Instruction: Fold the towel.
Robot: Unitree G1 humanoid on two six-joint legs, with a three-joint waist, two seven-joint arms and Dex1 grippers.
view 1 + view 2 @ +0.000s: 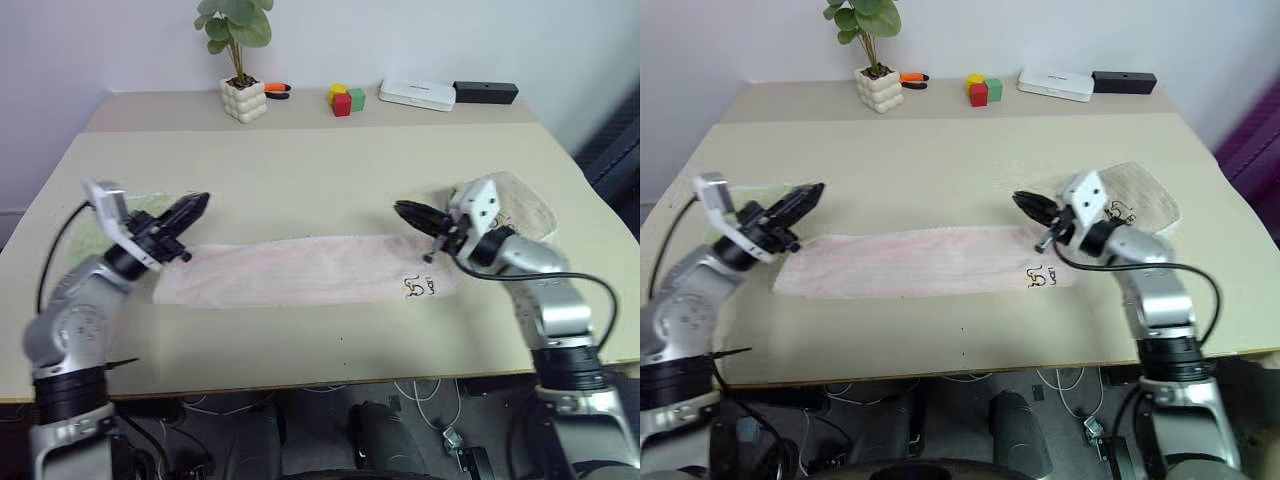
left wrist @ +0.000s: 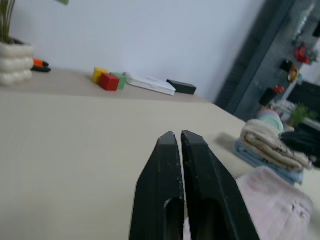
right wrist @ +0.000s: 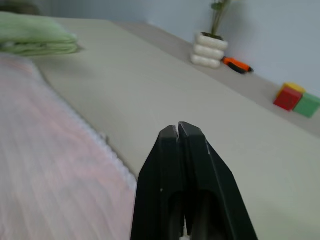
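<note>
Towel [image 1: 300,270] is lying flat along the beige table [image 1: 330,170]; we're seeing the left gripper [image 1: 192,208] and right gripper [image 1: 408,212] pressed together, empty. Left wrist view is catching a dark shelf [image 2: 280,60].

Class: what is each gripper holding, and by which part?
Nothing: both the left gripper and right gripper are shut empty; the towel lies flat on the table.

Wide bare stretch of the beige wooden table [image 1: 330,190], pale pink terry towel [image 1: 300,270] lying flat across the middle, folded light green towel [image 3: 35,37] near the left edge, folded tan towel [image 1: 520,205] near the right edge, potted plant [image 1: 240,60], coloured blocks [image 1: 345,99], white and black boxes lining the back edge.
</note>
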